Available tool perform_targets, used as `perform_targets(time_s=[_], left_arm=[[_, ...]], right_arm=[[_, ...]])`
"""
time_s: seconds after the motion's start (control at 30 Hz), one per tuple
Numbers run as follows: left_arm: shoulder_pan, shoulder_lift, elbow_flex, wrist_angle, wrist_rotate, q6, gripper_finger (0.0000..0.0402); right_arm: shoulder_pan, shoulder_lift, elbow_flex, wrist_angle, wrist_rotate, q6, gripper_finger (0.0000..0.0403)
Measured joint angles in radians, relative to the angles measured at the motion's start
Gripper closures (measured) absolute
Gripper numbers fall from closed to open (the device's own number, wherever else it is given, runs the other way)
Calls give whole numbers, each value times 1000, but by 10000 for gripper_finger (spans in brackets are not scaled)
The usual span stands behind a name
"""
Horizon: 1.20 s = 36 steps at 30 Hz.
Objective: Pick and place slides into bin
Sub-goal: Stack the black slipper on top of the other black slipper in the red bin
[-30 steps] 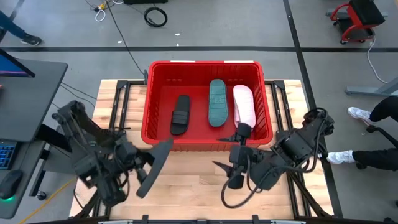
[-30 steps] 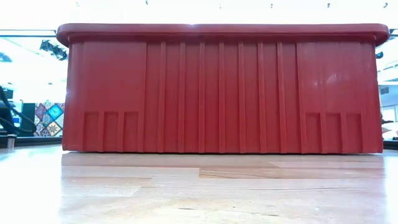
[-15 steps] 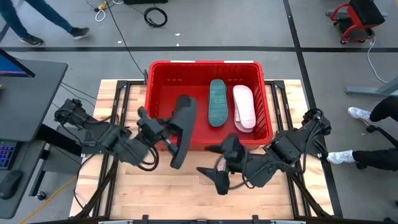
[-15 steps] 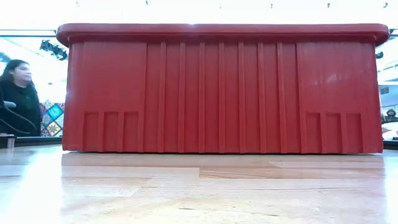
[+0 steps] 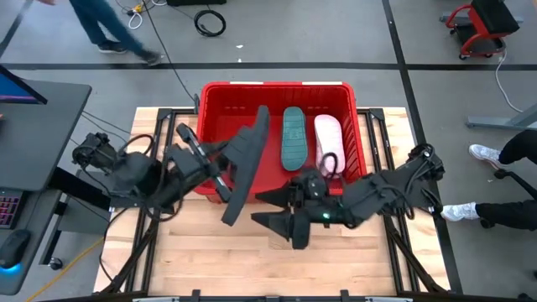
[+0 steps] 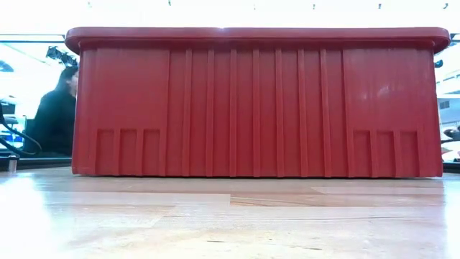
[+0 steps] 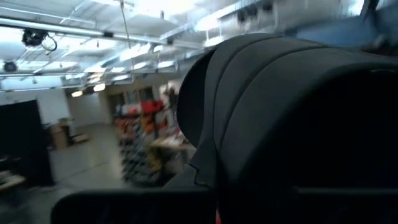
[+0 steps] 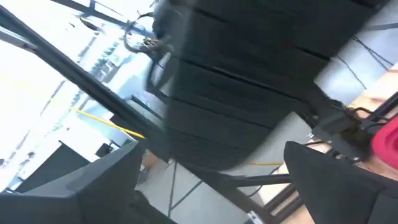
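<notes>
- The bin (image 5: 214,172) sits at the far middle of the table (image 5: 361,260), and three slides lie flat inside it: a black slide at the left, now hidden under the raised one, a teal slide (image 5: 293,138) in the middle and a pink slide (image 5: 329,141) just beside it, toward the right wall.
- Another black slide (image 5: 245,161) hangs tilted over the bin's near-left rim, one end above the bin's inside, the other out over the table. It is not yet dropped in.
- The left gripper (image 5: 220,174) is pinched shut on this black slide; the left wrist view is filled with the slide's ribbed strap.
- The right gripper (image 5: 281,210) hovers just in front of the bin's near wall with its fingers spread wide and nothing between them.
- No other slide shows on the bare table in the high view; the low view shows only the bin's front wall.
- Judging by this, three slides are clearly placed and a fourth is about to go in.
</notes>
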Motion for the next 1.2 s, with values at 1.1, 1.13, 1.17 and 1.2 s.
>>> perform_targets(time_s=[1.1, 1.13, 1.17, 1.2], left_arm=[[163, 60, 1, 174, 132, 139, 387], [157, 60, 1, 177, 132, 152, 389], [153, 60, 1, 181, 134, 159, 389], [150, 60, 1, 183, 134, 161, 389]], right_arm=[[-133, 4, 9, 130, 89, 71, 3], [-135, 4, 9, 130, 81, 69, 3], [-137, 4, 9, 132, 77, 68, 3], [-138, 4, 9, 132, 75, 67, 3]])
